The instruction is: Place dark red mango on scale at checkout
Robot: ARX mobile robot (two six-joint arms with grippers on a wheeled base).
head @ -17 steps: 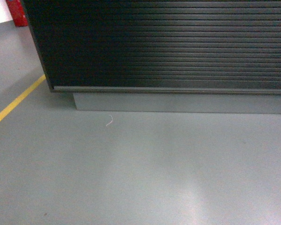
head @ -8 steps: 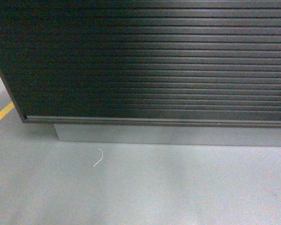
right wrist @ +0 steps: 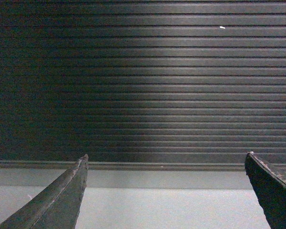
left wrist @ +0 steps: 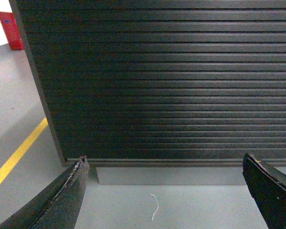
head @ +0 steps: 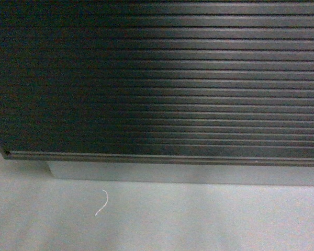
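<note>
1. Facing both grippers, the checkout [head: 162, 78] fills the view; its lower edge overhangs bare floor [head: 199, 219]
2. Left gripper [left wrist: 167, 191] and right gripper [right wrist: 167, 191]: two, both spread, empty
3. One white thread [left wrist: 155, 207] lies on the floor beyond the left fingers; mango and scale unseen

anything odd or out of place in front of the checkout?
One stray bit: a thin white curl, like thread or a cable-tie scrap, lies on the grey floor just ahead of the checkout base. The ribbed panel looks intact. Both grippers are open and empty.
</note>
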